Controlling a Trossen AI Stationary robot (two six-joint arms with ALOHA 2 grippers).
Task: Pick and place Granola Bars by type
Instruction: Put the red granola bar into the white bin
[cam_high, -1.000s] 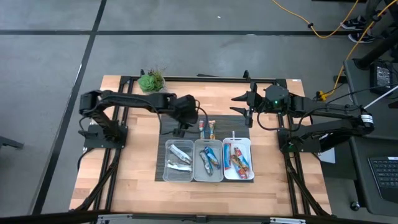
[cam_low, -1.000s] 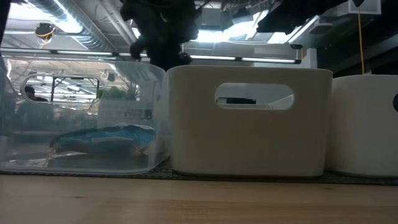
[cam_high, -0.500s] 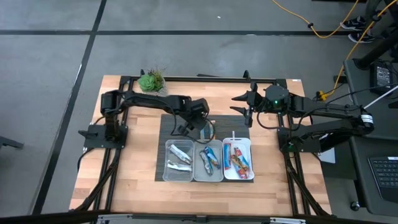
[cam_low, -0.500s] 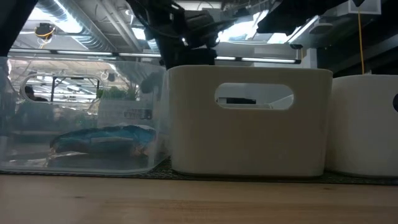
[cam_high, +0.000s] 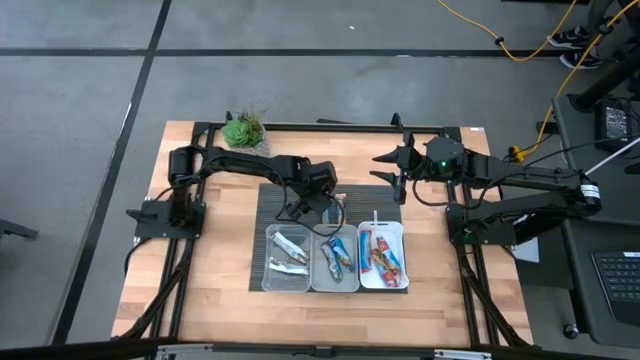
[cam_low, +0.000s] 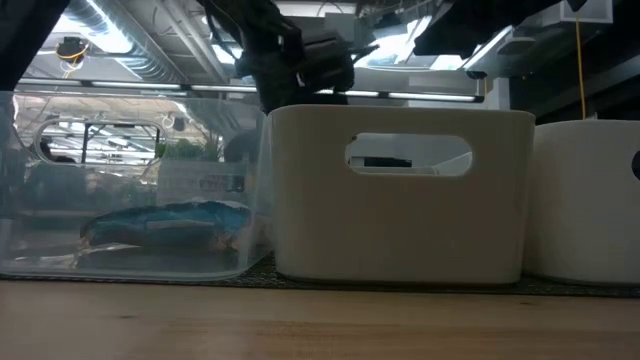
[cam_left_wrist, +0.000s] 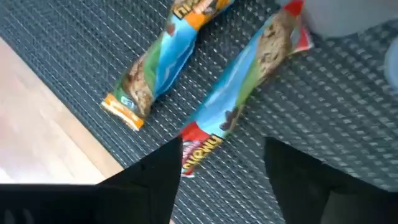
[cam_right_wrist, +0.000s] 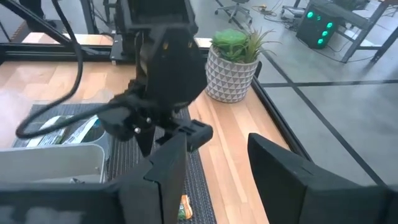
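Observation:
Two granola bars lie side by side on the dark mesh mat (cam_left_wrist: 74, 37): one with orange ends (cam_left_wrist: 158, 68) and one with red ends (cam_left_wrist: 245, 93). My left gripper (cam_left_wrist: 222, 177) hangs open just above them, pointing steeply down, its fingers on either side of the red-ended bar's nearer end (cam_left_wrist: 198, 152); I cannot tell whether they touch it. In the high view that gripper (cam_high: 326, 200) sits just behind the trays. My right gripper (cam_right_wrist: 217, 171) waits open at the table's far right (cam_high: 392, 170), with nothing between its fingers.
Three trays stand in a row near the mat's front: a clear one (cam_high: 270, 258) with silvery bars, a middle one (cam_high: 316, 262) with blue bars, a white one (cam_high: 402, 250) with red bars. A potted plant (cam_high: 243, 130) stands at the far left corner.
My left gripper has gone down to just above the two loose bars, and it has rolled about its own axis on the way. The bars have stayed where they were.

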